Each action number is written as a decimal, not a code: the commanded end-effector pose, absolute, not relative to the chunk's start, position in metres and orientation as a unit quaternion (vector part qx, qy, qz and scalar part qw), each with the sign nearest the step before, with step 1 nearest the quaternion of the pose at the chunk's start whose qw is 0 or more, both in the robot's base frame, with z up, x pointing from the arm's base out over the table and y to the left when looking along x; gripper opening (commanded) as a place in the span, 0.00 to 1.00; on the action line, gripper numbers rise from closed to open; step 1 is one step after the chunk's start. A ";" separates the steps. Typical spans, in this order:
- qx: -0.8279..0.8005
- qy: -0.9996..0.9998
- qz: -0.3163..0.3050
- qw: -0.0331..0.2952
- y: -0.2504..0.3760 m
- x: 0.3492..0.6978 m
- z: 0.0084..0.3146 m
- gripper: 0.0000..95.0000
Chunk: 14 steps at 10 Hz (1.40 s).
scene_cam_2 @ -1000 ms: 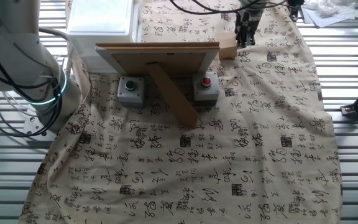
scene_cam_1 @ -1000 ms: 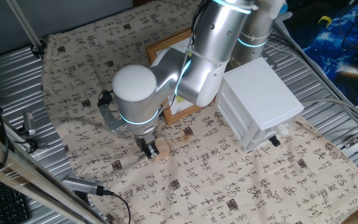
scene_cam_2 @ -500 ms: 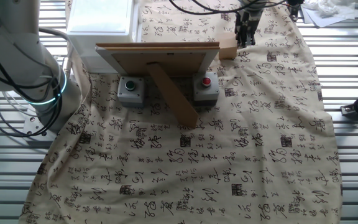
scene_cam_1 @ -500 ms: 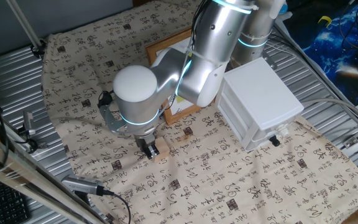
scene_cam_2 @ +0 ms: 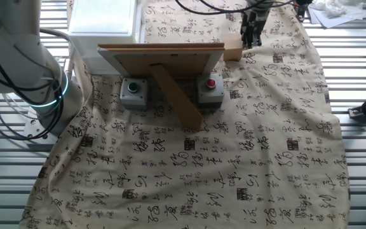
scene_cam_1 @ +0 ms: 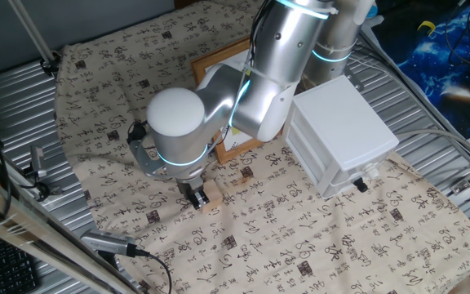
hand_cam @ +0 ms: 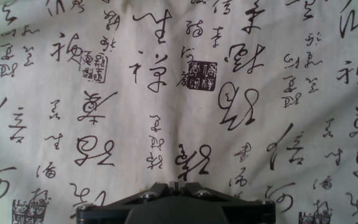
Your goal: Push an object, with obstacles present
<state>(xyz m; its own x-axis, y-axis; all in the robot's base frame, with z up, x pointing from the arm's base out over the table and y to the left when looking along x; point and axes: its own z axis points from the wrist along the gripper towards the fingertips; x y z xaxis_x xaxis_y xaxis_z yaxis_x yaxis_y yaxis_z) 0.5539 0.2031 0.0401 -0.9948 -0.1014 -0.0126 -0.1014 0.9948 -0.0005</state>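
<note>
The small pale tan wooden block point(scene_cam_1: 212, 194) lies on the printed cloth, right beside my gripper point(scene_cam_1: 196, 198), which stands down at the cloth with its fingers together. In the other fixed view the block point(scene_cam_2: 232, 47) sits at the far end of the cloth, next to my gripper point(scene_cam_2: 251, 39) and close to the frame's corner. The hand view shows only cloth below my shut gripper point(hand_cam: 178, 185); the block is out of that view. The wooden-framed picture point(scene_cam_1: 228, 77) stands behind the arm, seen from its back in the other fixed view point(scene_cam_2: 161, 58).
A large white drawer unit point(scene_cam_1: 341, 131) stands right of the arm. Two small grey button boxes, one red point(scene_cam_2: 210, 88) and one green point(scene_cam_2: 133, 91), sit by the frame's prop. Metal slats surround the cloth point(scene_cam_1: 300, 237).
</note>
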 end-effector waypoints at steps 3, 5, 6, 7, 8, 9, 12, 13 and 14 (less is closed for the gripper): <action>-0.058 0.998 -0.003 0.005 0.203 0.554 0.041 0.00; -0.063 0.998 0.000 0.014 0.203 0.554 0.041 0.00; -0.062 0.998 -0.002 0.012 0.203 0.554 0.041 0.00; -0.060 0.998 -0.003 0.011 0.203 0.554 0.041 0.00; -0.056 0.998 -0.002 0.012 0.205 0.553 0.041 0.00; -0.047 0.999 -0.001 0.011 0.213 0.550 0.038 0.00; -0.034 0.999 -0.004 0.012 0.240 0.537 0.031 0.00; -0.036 0.999 -0.008 0.011 0.245 0.534 0.029 0.00; -0.041 0.999 -0.016 0.011 0.247 0.532 0.027 0.00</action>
<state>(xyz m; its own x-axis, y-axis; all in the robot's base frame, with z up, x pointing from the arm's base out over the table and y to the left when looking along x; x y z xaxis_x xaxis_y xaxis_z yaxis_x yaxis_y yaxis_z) 0.5318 0.2466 0.0315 -0.9963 -0.0830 -0.0225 -0.0822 0.9961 -0.0319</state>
